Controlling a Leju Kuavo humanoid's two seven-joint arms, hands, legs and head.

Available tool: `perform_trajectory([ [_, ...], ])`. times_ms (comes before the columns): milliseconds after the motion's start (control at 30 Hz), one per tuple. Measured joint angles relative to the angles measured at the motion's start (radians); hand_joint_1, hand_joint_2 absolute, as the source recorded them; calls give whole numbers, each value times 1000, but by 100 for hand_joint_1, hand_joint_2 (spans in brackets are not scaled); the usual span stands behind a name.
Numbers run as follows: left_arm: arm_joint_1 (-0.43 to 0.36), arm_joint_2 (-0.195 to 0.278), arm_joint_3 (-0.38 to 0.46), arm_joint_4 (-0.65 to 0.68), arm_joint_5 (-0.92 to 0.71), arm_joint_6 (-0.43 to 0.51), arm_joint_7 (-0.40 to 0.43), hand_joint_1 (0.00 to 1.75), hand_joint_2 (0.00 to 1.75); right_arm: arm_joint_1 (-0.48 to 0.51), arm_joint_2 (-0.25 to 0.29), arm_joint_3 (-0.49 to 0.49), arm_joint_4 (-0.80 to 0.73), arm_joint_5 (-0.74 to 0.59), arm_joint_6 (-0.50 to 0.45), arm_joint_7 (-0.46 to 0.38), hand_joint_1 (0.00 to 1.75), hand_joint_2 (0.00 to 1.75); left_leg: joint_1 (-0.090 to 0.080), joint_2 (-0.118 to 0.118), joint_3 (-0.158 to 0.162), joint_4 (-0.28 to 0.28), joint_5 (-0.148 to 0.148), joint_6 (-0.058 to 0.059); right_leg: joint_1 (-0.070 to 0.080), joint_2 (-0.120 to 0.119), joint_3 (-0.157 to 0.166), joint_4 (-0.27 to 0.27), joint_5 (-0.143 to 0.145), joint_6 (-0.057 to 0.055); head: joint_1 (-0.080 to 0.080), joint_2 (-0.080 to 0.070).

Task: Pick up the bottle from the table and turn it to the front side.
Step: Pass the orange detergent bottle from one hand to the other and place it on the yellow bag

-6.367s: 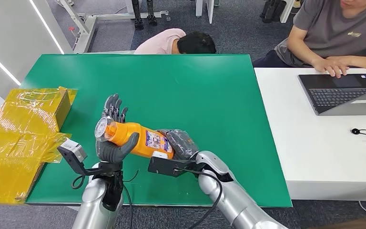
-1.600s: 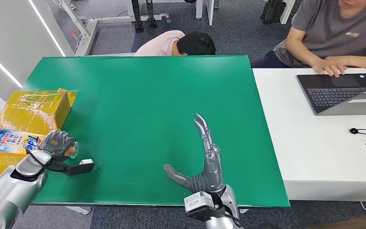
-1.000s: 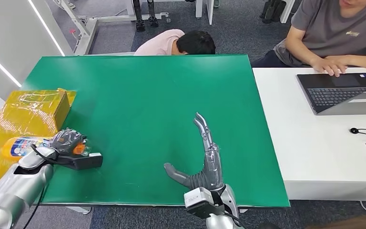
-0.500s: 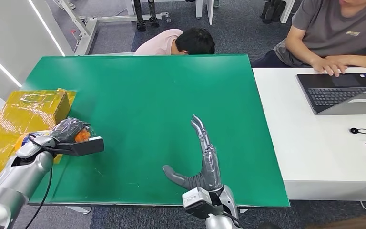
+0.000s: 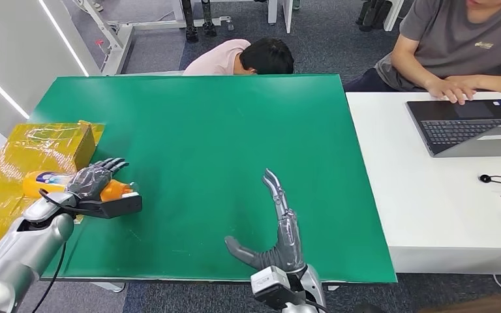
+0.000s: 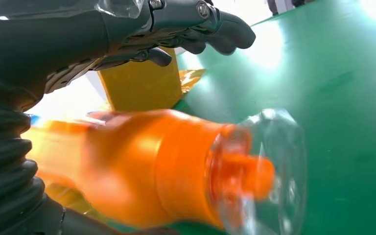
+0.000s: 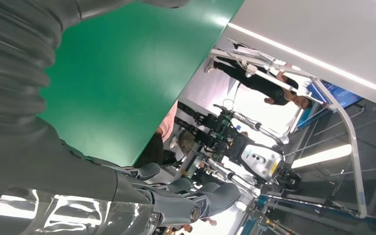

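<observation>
- The orange plastic bottle with a clear cap (image 5: 52, 182) lies on its side at the left edge of the green bench (image 5: 222, 130), its labelled body stretching out over the yellow tape-wrapped cardboard box (image 5: 36, 153) and its capped end toward the green surface.
- In the left wrist view the bottle (image 6: 147, 171) appears blurred, with the orange spout inside the transparent cap (image 6: 262, 171) pointing out over the green bench (image 6: 342, 98).
- The left hand (image 5: 92, 179) sits over the bottle's neck end; its dark fingers (image 5: 107, 164) are spread and extended past the bottle rather than wrapped around it.
- In the left wrist view the fingers (image 6: 210, 32) are stretched straight with a visible gap between them and the bottle; whether the palm or thumb touches the bottle cannot be told.
- The right hand (image 5: 277, 225) is raised above the near middle of the bench, well apart from the bottle, fingers (image 5: 275, 192) straight and wide from the thumb, holding nothing.
- In the right wrist view the right hand's fingers (image 7: 196, 193) are extended beside the bench (image 7: 127, 78).
- A person in a pink top (image 5: 241, 57) is bent low behind the far edge of the bench.
- Another person in a grey shirt (image 5: 463, 45) sits at a white desk (image 5: 430, 195) to the right, with a hand by an open dark laptop (image 5: 470, 127).
</observation>
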Motion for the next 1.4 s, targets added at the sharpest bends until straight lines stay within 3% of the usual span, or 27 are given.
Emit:
perform_trajectory([
  [167,29,-2,16,-14,57,142,14,0,175,3,0,0,-5,3,1,2,0,175,0,1,0,0,0,0,0,1,0,0,0,0,0,0],
  [367,119,-18,121,-145,202,284,-27,0,175,6,0,0,-13,3,-1,11,0,175,0,1,0,0,0,0,0,1,-1,0,0,0,0,0],
  [600,233,-71,321,-394,518,354,-170,0,175,6,0,3,-19,2,-1,22,0,175,0,3,-1,0,-1,0,0,2,-2,0,0,0,0,0],
  [767,289,-105,395,-578,690,372,-190,0,175,5,0,11,-17,-12,-5,22,0,175,0,2,-1,0,-1,0,0,1,-2,0,0,0,0,0],
  [933,305,-149,400,-726,889,340,-195,0,175,3,0,27,-16,-26,-12,21,0,175,0,2,-1,0,0,0,0,1,-2,0,0,0,0,0],
  [1100,307,-209,395,-796,1020,224,-196,0,175,-4,0,36,-11,-38,-25,20,0,175,0,2,-1,1,0,0,0,1,-2,-1,0,0,0,0],
  [1233,321,-299,360,-810,1129,99,-196,0,175,-6,-1,39,-10,-62,-47,14,0,175,0,0,-2,1,-1,1,0,-1,-1,-1,0,0,0,0],
  [1400,351,-415,298,-823,1146,70,-196,0,175,-5,-2,38,-17,-74,-59,10,0,175,-1,2,-2,2,-2,3,-1,1,-2,-1,0,1,0,0],
])
